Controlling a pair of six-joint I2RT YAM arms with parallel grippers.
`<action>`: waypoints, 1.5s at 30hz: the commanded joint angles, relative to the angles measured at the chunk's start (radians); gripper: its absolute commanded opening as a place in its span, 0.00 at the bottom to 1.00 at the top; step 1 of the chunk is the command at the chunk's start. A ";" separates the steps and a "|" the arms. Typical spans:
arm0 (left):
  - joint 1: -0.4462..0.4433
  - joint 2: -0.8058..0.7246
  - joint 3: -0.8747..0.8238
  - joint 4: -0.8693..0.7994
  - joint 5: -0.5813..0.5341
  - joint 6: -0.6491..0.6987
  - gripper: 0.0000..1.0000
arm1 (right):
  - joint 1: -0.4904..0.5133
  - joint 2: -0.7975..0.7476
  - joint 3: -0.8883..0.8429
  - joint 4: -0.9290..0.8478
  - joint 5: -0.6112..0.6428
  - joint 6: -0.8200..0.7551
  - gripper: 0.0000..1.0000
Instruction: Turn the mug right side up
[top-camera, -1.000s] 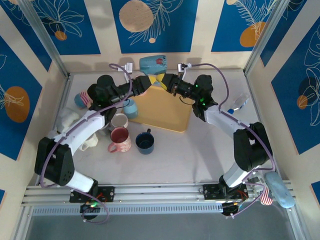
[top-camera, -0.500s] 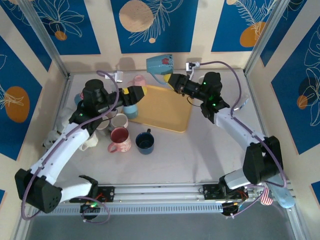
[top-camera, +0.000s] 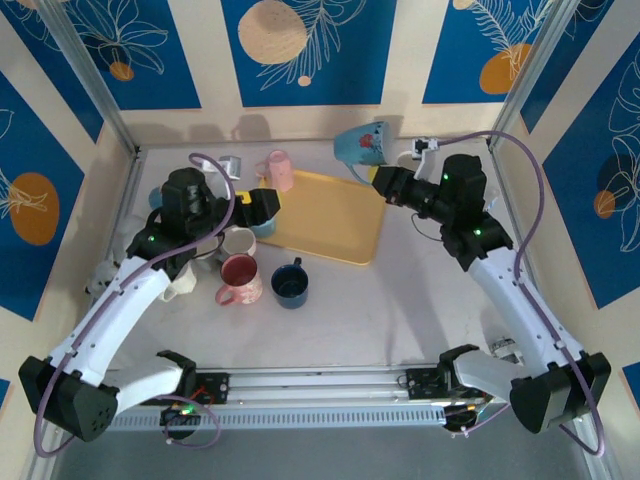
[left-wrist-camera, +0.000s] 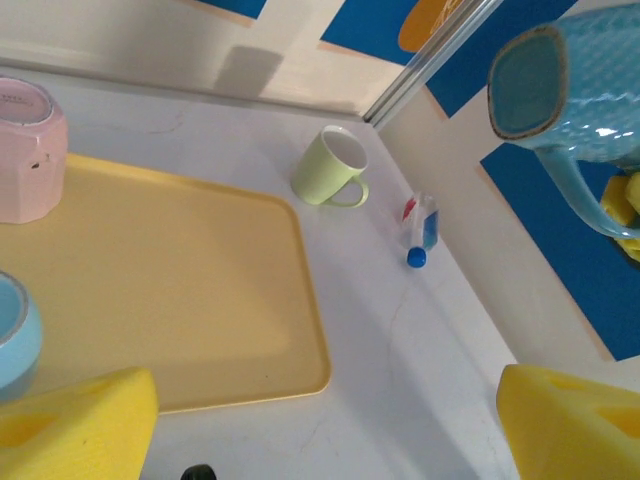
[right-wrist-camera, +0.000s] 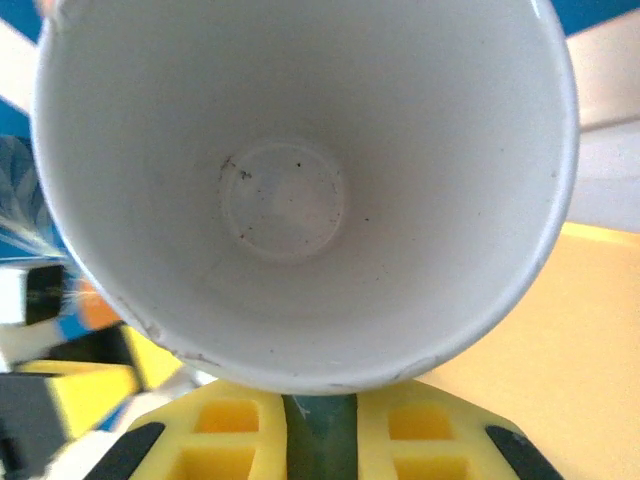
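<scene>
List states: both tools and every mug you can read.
left tool, open, empty
right tool, shut on light blue mug
light blue mug, lifted, tipped sideways, not yet upright
pink mug, upside down on tray
green mug, upright
red mug, upright
navy mug, upright

Left pincer (top-camera: 268, 204) gapes wide, arm reaching forward; right pincer (top-camera: 384, 181) clamps the mug (top-camera: 360, 145), raised high.
</scene>
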 joint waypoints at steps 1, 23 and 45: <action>0.008 -0.024 -0.022 -0.017 -0.006 0.060 0.88 | -0.041 -0.019 0.064 -0.233 0.199 -0.196 0.00; 0.007 0.108 0.001 0.001 -0.016 0.111 0.86 | -0.081 0.396 0.012 -0.225 0.696 -0.355 0.00; 0.007 0.186 0.048 -0.174 -0.251 0.170 0.86 | -0.060 0.594 -0.048 -0.005 0.780 -0.420 0.03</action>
